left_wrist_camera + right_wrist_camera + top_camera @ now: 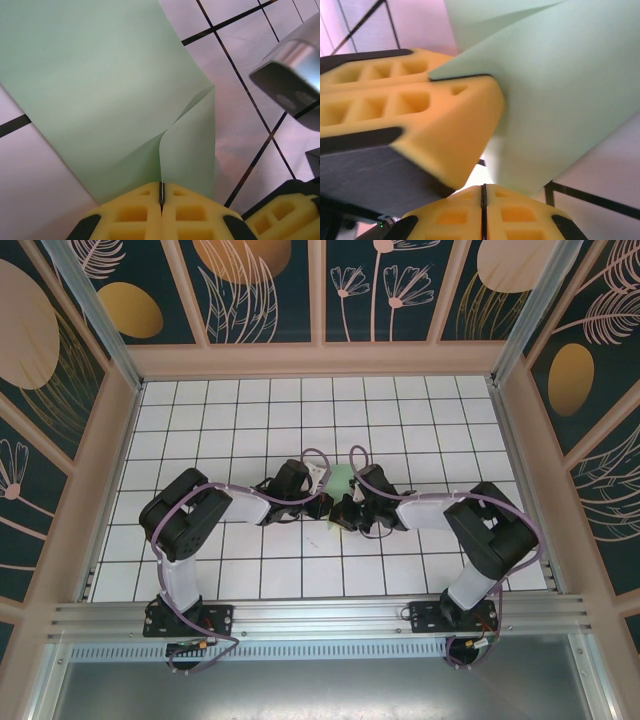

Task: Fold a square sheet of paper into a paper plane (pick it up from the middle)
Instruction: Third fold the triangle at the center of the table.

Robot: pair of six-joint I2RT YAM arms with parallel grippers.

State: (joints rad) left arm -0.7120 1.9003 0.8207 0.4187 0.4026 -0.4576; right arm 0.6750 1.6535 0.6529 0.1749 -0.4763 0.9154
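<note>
The square sheet of paper (342,480) is pale mint green and lies partly folded on the middle of the table. In the left wrist view the paper (100,90) curls into a crease, and my left gripper (161,186) is shut on its near edge. My left gripper (318,488) meets my right gripper (338,508) at the sheet. In the right wrist view the left gripper's yellow fingers (445,110) pinch a corner of the paper (560,90). My right gripper (483,187) is slightly open with nothing seen in its seam. The sheet's lower edge lies just past its tip.
The table (250,420) is white with a black grid, walled by a patterned enclosure (260,290). A metal rail (320,615) runs along the near edge by the arm bases. One finger of the right gripper (280,215) sits close beside the left one.
</note>
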